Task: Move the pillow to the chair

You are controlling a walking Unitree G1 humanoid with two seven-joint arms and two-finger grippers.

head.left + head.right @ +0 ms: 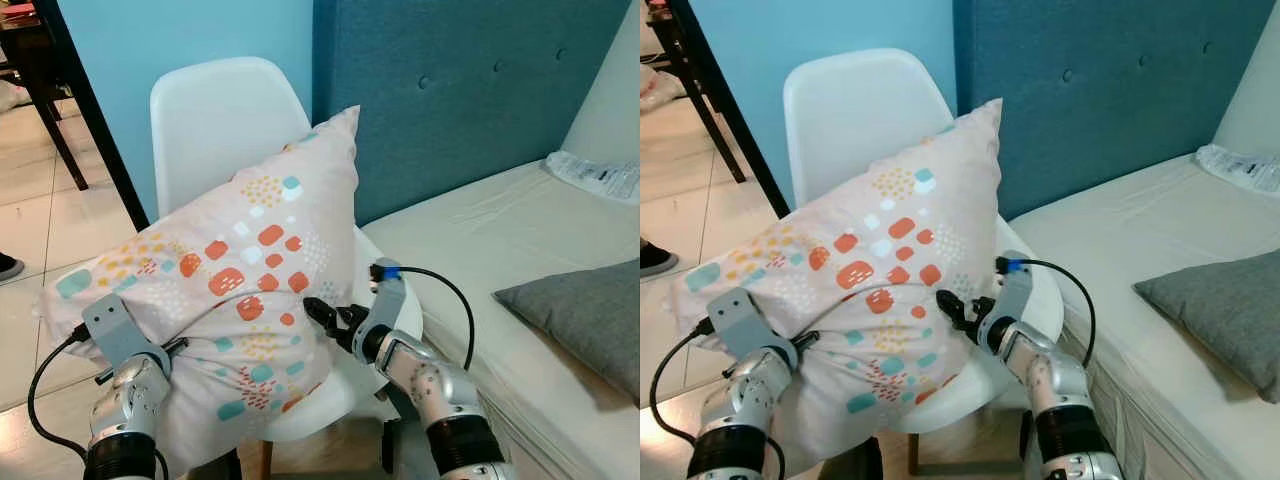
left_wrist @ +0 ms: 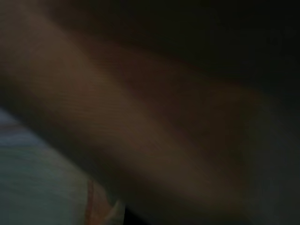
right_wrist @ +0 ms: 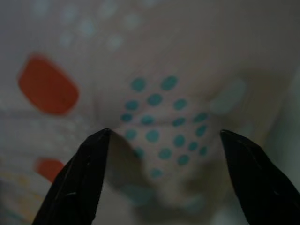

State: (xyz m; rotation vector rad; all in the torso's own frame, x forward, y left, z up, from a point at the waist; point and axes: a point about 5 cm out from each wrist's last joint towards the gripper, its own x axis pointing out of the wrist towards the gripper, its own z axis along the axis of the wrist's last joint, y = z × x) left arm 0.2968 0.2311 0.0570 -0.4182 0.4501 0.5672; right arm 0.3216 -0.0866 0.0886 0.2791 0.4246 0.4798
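Against the white chair (image 1: 225,120), the pillow (image 1: 240,270) leans between the wide-open right gripper (image 1: 325,318) and unreadable left gripper (image 1: 175,348), and could topple off unsupported.

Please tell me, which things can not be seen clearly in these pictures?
- Left gripper: its fingers are buried in the pillow in the eye views, so their state is unknown.
- Left wrist view: dark and blurred; what lies ahead is unclear.
- Chair seat: mostly covered by the pillow, so how the pillow rests is hidden.
- Right gripper stands open at the pillow; touch is uncertain.
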